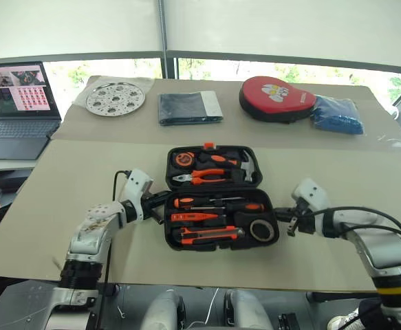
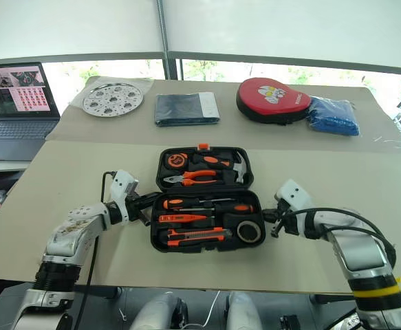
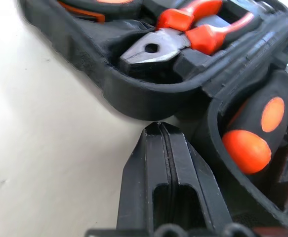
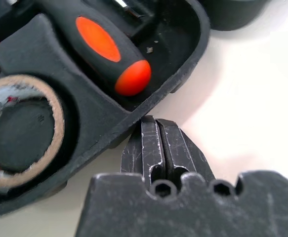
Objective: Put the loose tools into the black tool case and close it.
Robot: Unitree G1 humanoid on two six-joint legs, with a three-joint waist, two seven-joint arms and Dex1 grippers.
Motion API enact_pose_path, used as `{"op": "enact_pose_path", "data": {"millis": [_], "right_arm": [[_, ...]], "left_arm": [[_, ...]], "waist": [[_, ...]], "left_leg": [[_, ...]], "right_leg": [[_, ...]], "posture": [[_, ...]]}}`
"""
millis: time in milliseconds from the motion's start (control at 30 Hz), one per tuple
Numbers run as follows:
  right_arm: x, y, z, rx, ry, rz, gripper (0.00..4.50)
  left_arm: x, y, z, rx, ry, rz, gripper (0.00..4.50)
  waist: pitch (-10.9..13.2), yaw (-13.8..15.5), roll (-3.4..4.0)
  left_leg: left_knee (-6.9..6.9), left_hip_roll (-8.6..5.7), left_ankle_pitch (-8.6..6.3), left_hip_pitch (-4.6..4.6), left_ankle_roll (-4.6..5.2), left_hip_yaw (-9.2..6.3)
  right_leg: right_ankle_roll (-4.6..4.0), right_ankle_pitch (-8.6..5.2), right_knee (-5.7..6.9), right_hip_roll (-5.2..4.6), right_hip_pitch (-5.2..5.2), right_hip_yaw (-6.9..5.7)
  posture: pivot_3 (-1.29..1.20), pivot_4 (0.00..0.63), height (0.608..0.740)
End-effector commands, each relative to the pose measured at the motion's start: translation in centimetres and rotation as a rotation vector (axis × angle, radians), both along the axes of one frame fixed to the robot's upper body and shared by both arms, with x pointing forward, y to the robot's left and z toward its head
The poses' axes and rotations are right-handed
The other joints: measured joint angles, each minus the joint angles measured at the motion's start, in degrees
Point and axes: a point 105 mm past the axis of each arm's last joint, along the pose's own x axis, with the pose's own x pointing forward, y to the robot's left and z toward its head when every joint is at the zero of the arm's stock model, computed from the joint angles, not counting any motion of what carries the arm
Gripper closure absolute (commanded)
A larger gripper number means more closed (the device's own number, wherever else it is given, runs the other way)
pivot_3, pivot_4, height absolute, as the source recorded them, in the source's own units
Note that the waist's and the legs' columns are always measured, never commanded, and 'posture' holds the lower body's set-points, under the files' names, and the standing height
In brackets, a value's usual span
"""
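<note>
A: Entry one, nearest row. What stands at the case's sides?

B: Left gripper (image 3: pixel 161 129), fingers pressed together on nothing, tip right at the case's left edge where the two halves meet. Right gripper (image 4: pixel 156 123), fingers likewise pressed together and empty, tip against the near half's right rim.

A: Entry two, the black tool case (image 1: pixel 217 196)?

B: Lying open and flat near the front of the table (image 1: pixel 83 185), lid half away from the robot, orange latch on its far edge. The near half holds the task's pieces, each in a recess.

A: List the near half, front to back.

B: Orange-and-black utility knife (image 1: pixel 210 235) along the front. Small silvery tape roll (image 1: pixel 261 229) in the right front corner, just beside the knife's end. Slim all-orange screwdriver (image 1: pixel 198 217) in the middle row. Two black-and-orange-handled screwdrivers (image 1: pixel 217 203) in the back row, one handle at the left end, the other at the right.

A: Far half?

B: Orange-handled pliers (image 1: pixel 201 177) across the middle, round tape measure (image 1: pixel 182 159) at the far left, hammer (image 1: pixel 245 165) at the right.

A: Entry three, the far row of the table?

B: Left to right: perforated metal disc (image 1: pixel 115 98), flat dark folded cloth (image 1: pixel 189 107), red oval zip pouch (image 1: pixel 276 99), blue bundle (image 1: pixel 336 114) touching the pouch's right side.

A: Off the table?

B: An open laptop (image 1: pixel 16 108) on a separate surface at the far left.
</note>
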Motion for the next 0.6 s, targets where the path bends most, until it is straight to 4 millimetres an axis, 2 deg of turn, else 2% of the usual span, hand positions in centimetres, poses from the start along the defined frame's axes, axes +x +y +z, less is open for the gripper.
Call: {"op": "enact_pose_path", "data": {"millis": [33, 133, 267, 400, 533, 600], "right_arm": [[3.0, 0.8, 2.4, -0.012, -0.172, 0.041, 4.50], [3.9, 1.6, 2.2, -0.006, -0.176, 0.082, 4.50], [3.1, 3.0, 1.9, 0.017, -0.118, 0.167, 4.50], [-0.8, 4.5, 1.3, 0.027, 0.006, 0.301, 4.50], [-4.6, 5.7, 1.2, 0.060, 0.131, 0.402, 4.50], [-5.7, 5.9, 1.2, 0.061, 0.160, 0.416, 4.50]], "left_arm": [[-0.2, -2.3, 0.2, -0.006, -0.013, -0.080, 4.46], [0.2, -2.6, 0.4, -0.004, -0.023, -0.089, 4.46], [0.8, -2.9, 0.8, -0.003, -0.040, -0.085, 4.46], [1.1, -2.9, 1.1, -0.012, -0.048, -0.074, 4.46], [0.5, -2.7, 0.7, -0.004, -0.031, -0.095, 4.46], [0.0, -2.7, 0.4, 0.006, -0.017, -0.117, 4.46]], "waist": [[0.0, -0.1, -0.02], [0.0, -0.1, -0.01], [0.0, -0.1, -0.01], [0.0, 0.1, -0.01], [0.0, -0.1, 0.00], [0.0, -0.1, -0.01]], "left_leg": [[-0.03, -0.01, 0.05, 0.05, 0.01, 0.00], [-0.05, 0.01, 0.24, 0.04, -0.29, 0.01], [-0.11, 0.07, 0.35, 0.02, -0.48, 0.01], [-0.11, 0.08, 0.33, 0.00, -0.45, -0.01], [-0.12, 0.13, 0.30, -0.01, -0.42, -0.03], [-0.13, 0.14, 0.26, -0.01, -0.35, -0.04]], "right_leg": [[0.01, 0.01, 0.00, 0.00, 0.02, 0.00], [-0.02, 0.03, 0.01, 0.06, -0.01, 0.00], [-0.02, 0.02, 0.04, 0.06, -0.03, -0.05], [-0.02, 0.02, 0.05, 0.01, -0.02, -0.10], [-0.03, 0.03, 0.06, -0.01, -0.04, -0.11], [-0.03, 0.02, 0.05, 0.00, -0.05, -0.13]], "posture": [[0.00, 0.150, 0.740], [0.00, 0.150, 0.740], [0.00, 0.150, 0.740], [0.00, 0.150, 0.740], [0.00, 0.150, 0.740], [0.00, 0.150, 0.740]]}}
